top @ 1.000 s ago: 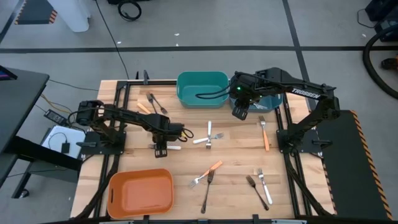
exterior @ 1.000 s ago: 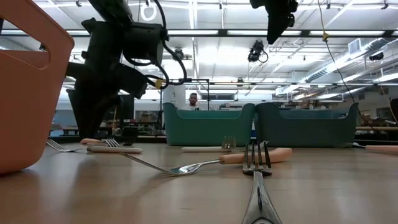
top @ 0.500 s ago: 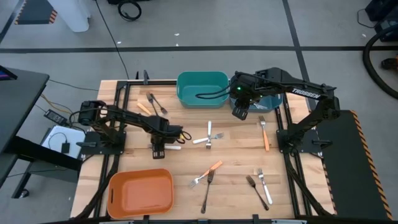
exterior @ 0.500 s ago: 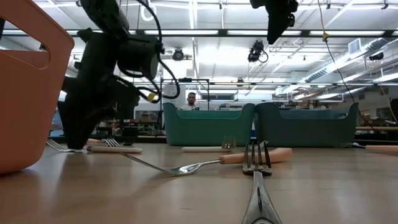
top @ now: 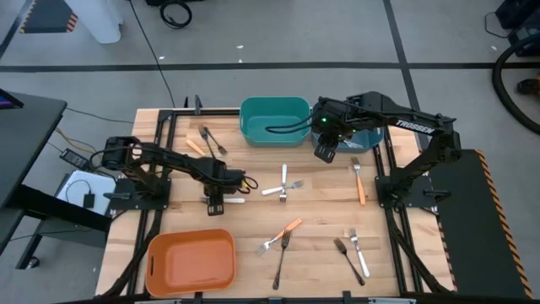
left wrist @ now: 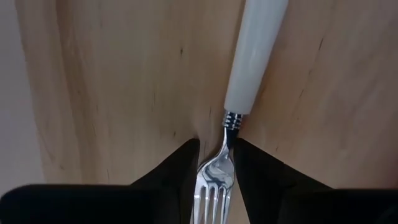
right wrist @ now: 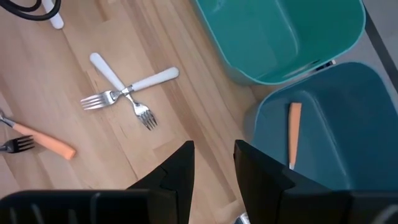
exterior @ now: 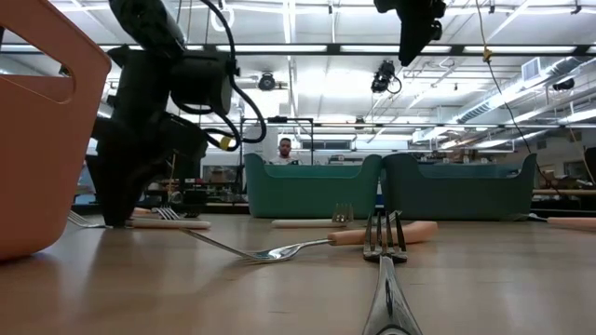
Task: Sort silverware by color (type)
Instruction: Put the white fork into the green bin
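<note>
Forks with white, orange and dark handles lie scattered on the wooden table. My left gripper is down at the table, left of centre. It points down over a white-handled fork, which lies flat. In the left wrist view its open fingers stand one on each side of the fork's neck and head. My right gripper hangs open and empty, high over the far side beside the bins. In the right wrist view an orange-handled fork lies in the blue bin. My left gripper comes from above with its fingers close against both sides of the white-handled fork's head. I cannot tell whether they touch it. The fork lies flat on the table, its handle reaching away past the fingertips.
A teal bin and a blue bin stand at the far edge, an orange bin at the near left. Two crossed white forks lie at centre. Other forks lie near right, near centre and far left.
My left gripper has come down from just above the table to the tabletop, around the head of the white-handled fork. The fork has stayed where it lay.
</note>
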Motion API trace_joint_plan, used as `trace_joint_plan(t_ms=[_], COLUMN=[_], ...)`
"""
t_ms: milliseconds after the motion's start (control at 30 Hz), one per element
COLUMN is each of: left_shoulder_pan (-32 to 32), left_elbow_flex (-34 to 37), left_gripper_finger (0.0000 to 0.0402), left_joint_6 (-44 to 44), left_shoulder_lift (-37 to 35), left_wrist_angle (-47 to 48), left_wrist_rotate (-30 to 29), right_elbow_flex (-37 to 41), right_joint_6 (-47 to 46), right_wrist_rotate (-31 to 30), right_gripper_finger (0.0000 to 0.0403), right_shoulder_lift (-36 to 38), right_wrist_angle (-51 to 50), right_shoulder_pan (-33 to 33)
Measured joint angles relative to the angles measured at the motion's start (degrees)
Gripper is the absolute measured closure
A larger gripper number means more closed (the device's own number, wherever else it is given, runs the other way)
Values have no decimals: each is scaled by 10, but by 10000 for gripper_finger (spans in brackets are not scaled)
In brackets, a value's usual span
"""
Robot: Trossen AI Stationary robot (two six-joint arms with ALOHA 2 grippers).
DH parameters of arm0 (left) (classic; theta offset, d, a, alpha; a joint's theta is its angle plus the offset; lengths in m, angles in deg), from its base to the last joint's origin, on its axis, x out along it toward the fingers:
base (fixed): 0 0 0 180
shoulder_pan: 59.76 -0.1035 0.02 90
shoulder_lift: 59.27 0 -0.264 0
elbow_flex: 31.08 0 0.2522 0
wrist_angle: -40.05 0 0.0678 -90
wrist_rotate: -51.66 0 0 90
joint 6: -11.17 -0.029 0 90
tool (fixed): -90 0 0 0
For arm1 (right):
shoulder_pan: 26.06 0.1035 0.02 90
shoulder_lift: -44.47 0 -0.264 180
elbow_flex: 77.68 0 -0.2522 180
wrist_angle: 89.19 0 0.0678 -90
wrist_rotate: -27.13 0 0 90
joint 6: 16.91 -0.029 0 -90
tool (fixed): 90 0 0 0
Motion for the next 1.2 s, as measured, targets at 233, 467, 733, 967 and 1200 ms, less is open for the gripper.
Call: trace_joint_plan(t_ms=[233, 467, 733, 967, 1200], left_shoulder_pan=[0, 0, 0, -3, -8], left_elbow_flex=[12, 12, 1, -4, -11], left_gripper_finger=[317, 387, 392, 393, 393], left_joint_6=[-2, -34, -52, -45, -42], left_shoulder_lift=[-1, -1, -22, -42, -59], left_wrist_angle=[-13, -13, -8, -21, -30], left_wrist_rotate=[-1, 5, 9, 40, 46], right_elbow_flex=[0, 0, 0, 0, 0], right_joint_6=[-8, -15, -15, -15, -15], right_wrist_rotate=[0, 0, 0, -1, -1], right_gripper_finger=[282, 282, 282, 282, 282], right_shoulder_lift=[0, 0, 0, 0, 0], right_wrist_angle=[-1, -1, -1, -1, -1], right_shoulder_pan=[0, 0, 0, 0, 0])
